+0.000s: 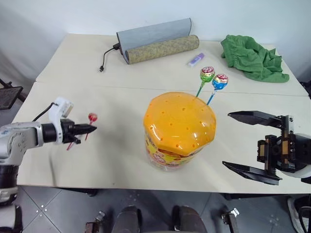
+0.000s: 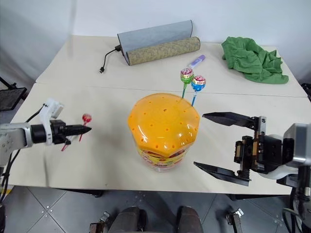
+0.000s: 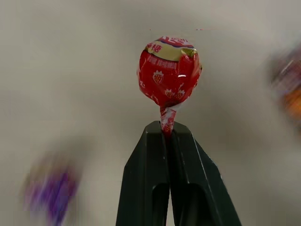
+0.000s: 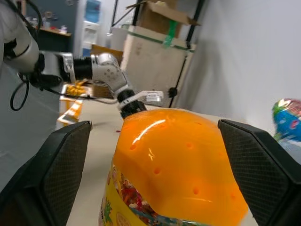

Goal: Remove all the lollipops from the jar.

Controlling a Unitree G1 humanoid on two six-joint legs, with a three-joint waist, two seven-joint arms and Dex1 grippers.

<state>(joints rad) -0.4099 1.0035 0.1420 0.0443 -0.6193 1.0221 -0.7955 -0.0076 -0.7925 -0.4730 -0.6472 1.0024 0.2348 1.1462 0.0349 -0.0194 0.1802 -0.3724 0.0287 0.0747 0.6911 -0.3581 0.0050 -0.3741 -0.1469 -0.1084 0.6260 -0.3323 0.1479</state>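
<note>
Left pincer (image 1: 91, 128), mid-left of frame, is clamped on the red lollipop (image 1: 92, 117) over the tabletop (image 1: 116, 160), while the right pincer (image 1: 243, 141) gapes nearer the green lollipop (image 1: 207, 74) and blue lollipop (image 1: 220, 81) standing near-upright on the jar (image 1: 179, 127), centre frame.

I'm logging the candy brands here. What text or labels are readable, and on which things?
Red lollipop wrapper: white characters on a yellow band, too blurred to read.
Jar label: colourful print, too small to read.
Green lollipop and blue lollipop wrappers: print unreadable.
</note>
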